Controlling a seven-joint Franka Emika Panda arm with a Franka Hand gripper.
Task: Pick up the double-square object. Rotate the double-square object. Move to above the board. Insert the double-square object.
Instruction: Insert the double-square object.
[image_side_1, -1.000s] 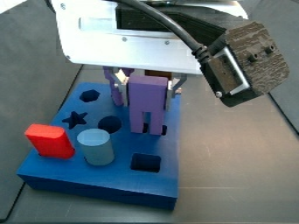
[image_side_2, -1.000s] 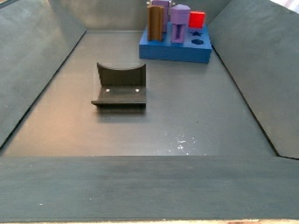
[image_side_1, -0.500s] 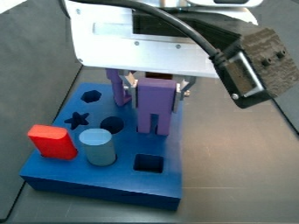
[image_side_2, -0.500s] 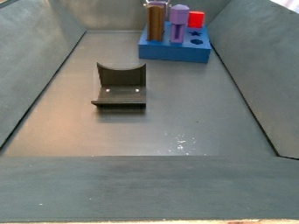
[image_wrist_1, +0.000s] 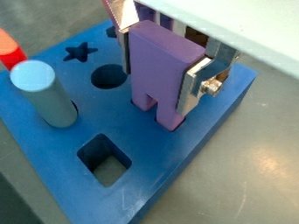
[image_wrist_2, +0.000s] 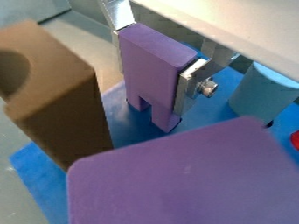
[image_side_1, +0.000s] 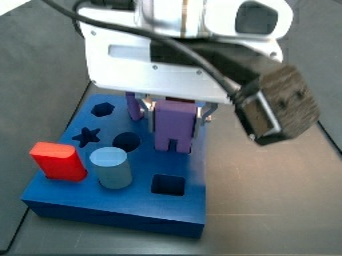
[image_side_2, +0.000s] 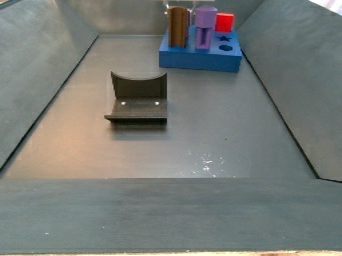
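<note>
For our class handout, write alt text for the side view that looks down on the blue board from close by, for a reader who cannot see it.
The gripper clamps the violet double-square object upright, its lower end at or in the board. A red block and a light blue cylinder stand on the board near its star, circle and square holes.

Gripper (image_side_1: 175, 103) over board (image_side_1: 80, 195); double-square object (image_side_1: 175, 125) between fingers (image_wrist_1: 198, 80).

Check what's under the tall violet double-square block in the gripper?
The flat blue board. The violet double-square block's two legs reach its surface, held by the gripper. The block covers the holes beneath, so seating depth can't be seen.
</note>
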